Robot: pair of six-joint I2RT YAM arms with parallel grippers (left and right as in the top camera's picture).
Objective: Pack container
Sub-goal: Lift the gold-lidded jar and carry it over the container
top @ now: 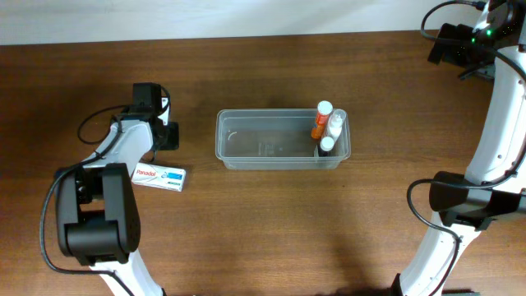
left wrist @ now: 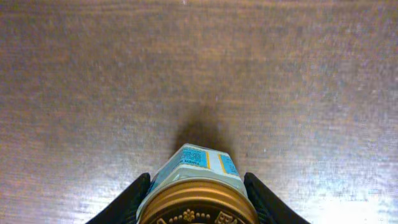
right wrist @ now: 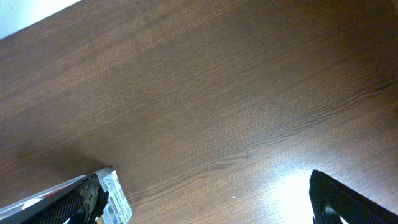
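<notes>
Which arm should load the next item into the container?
Left. The left gripper brackets a gold-lidded jar beside the container; the right gripper hangs open and empty, farther away.

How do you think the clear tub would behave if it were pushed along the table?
The clear tub looks thin-walled, so probably light and a bit flexible. Its bottles crowd the right end, so it may pivot when pushed, and they could topple.

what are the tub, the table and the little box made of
Tub: clear plastic, probably; the table shows through its glossy walls.
Table: wood or wood-look laminate; brown grain lines, soft sheen under the light.
Box: likely printed cardboard; flat white faces with blue and red print.
</notes>
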